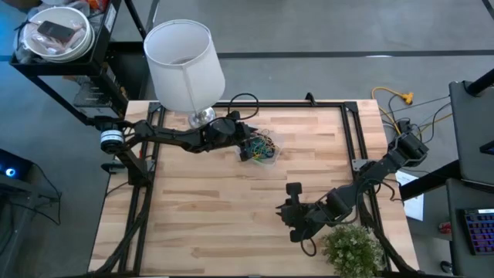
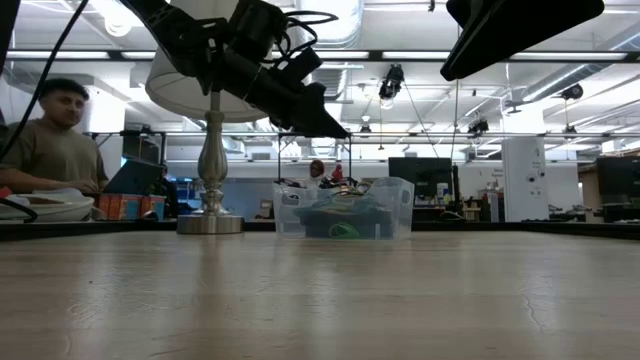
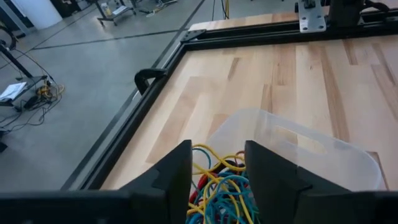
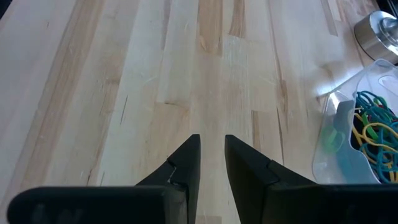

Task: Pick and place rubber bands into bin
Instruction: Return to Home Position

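1. The thin elastic rubber bands in blue, green, yellow and red (image 3: 219, 186) lie tangled inside the small clear plastic bin with rounded corners (image 3: 311, 146). Both sit directly beneath the left claw (image 3: 217, 155).
2. The left claw's fingers stand apart and grip nothing. The loops visible through the gap rest in the bin below. In the low view the claw hangs above the rim without touching it. This position is judged to suit floppy loops: dropped over the opening, they fall inside the walls.
3. The bin stands on the light wooden worktop (image 1: 208, 208). Close behind the left claw, beside that arm's wrist, stands the polished metal base (image 1: 202, 117) of the white-shaded lamp (image 1: 184, 62).
4. The right claw (image 4: 212, 146) hangs low over bare worktop, with only a narrow gap between its fingers and nothing in it. The bin lies ahead of it and off to one side, well apart. This is judged a parked position that keeps it out of the left arm's way.
5. No loose loop shows on the worktop in the high view, so collection is judged complete or nearly so. Raise the left claw straight up before retreating. A sideways pull could snag a loop, shove the light bin or strike the lamp.
6. A green potted plant (image 1: 351, 247) sits just behind the right claw. A seated person (image 2: 50, 140) is beyond the worktop.
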